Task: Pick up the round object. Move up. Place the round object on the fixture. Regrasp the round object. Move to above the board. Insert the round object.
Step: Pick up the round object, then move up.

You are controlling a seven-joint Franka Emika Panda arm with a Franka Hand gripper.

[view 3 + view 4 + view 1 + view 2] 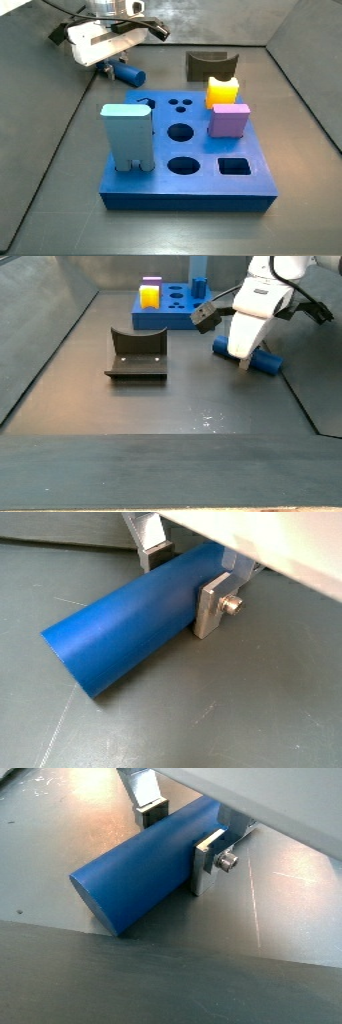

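— Where is the gripper (185,580) right now?

— Low over the table (241,702), down at the round object (127,627). In both wrist views the two silver fingers (214,604) stand on either side of the blue cylinder, one plate by its near flank, the other by its far side — closing on it, about to hold it across its width.

— And the round object itself?

— It lies on its side, seemingly resting on the dark table, with its flat round end (96,906) pointing away from the gripper. In a side view it shows as a short blue stub (127,73) under the white wrist, close to a corner of the board (187,185). Another side view has it (267,363) sticking out beside the gripper (245,356).

— What about the fixture?

— The fixture (135,354) sits on the table, near the round object but not touching it. The side view over the board shows it (209,65) behind the board, close to a yellow block (223,92).

— Anything on the board?

— A tall pale-blue block (127,138) stands at one edge, and a pink block (230,121) in front of the yellow one. Several round holes and one square hole (234,167) lie open.
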